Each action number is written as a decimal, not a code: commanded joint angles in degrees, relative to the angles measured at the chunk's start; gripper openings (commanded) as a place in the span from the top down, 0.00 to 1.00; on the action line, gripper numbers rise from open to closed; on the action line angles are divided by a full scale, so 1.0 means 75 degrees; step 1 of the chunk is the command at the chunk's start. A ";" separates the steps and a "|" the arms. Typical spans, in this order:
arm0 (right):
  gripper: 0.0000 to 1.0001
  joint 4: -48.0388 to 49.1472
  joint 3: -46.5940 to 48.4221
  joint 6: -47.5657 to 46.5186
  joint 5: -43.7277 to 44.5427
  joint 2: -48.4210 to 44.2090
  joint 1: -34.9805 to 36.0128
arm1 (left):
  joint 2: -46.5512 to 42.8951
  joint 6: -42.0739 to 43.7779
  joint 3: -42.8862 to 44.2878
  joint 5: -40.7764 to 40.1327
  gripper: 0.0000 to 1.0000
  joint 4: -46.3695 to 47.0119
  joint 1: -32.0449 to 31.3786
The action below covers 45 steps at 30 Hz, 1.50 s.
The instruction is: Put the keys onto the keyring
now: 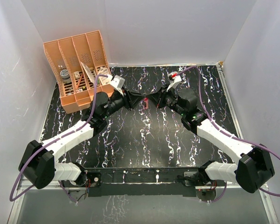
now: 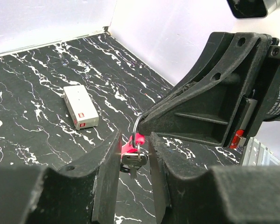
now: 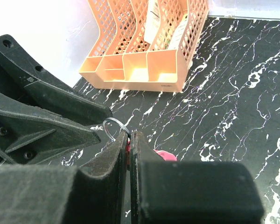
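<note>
Bright even overhead light, soft shadows, blurred wrist-view foregrounds

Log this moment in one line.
left pincer: open, straddling key | right pincer: shut on keyring | white box: lying on table

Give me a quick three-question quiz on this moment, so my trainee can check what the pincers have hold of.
1. True or false: the white box lies inside the orange organizer.
2. What is the right pincer clamped on? A) the keyring B) the white box C) a cable
3. Fill in: between the fingers of the left pincer, below the keyring, hangs a dark-headed ____.
Key: 1 false, it lies on the table; 2 A; 3 key.
</note>
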 commanded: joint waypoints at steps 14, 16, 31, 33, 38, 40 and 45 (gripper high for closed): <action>1.00 0.0694 0.0457 0.0152 -0.0221 -0.0021 -0.0044 | 0.0084 -0.0006 0.0039 0.0413 0.82 0.0573 -0.0004; 1.00 0.0701 0.0467 0.0163 -0.0247 -0.0019 -0.0044 | 0.0095 0.0001 0.0048 0.0418 0.83 0.0591 -0.0005; 1.00 0.0745 0.0427 0.0177 -0.0376 0.0020 -0.0042 | 0.0083 -0.0006 0.0099 0.0458 0.91 0.0759 -0.0004; 1.00 0.0744 0.0401 0.0181 -0.0377 0.0025 -0.0044 | 0.0068 -0.0005 0.0110 0.0463 0.89 0.0780 -0.0004; 1.00 0.0745 0.0369 0.0175 -0.0365 0.0010 -0.0038 | 0.0036 -0.0017 0.0136 0.0495 0.82 0.0783 -0.0004; 1.00 0.0751 0.0353 0.0175 -0.0365 -0.0003 -0.0045 | 0.0021 -0.0017 0.0124 0.0490 0.81 0.0800 -0.0007; 1.00 0.0774 0.0321 0.0198 -0.0383 -0.0011 -0.0046 | 0.0032 -0.0017 0.0121 0.0476 0.83 0.0817 -0.0004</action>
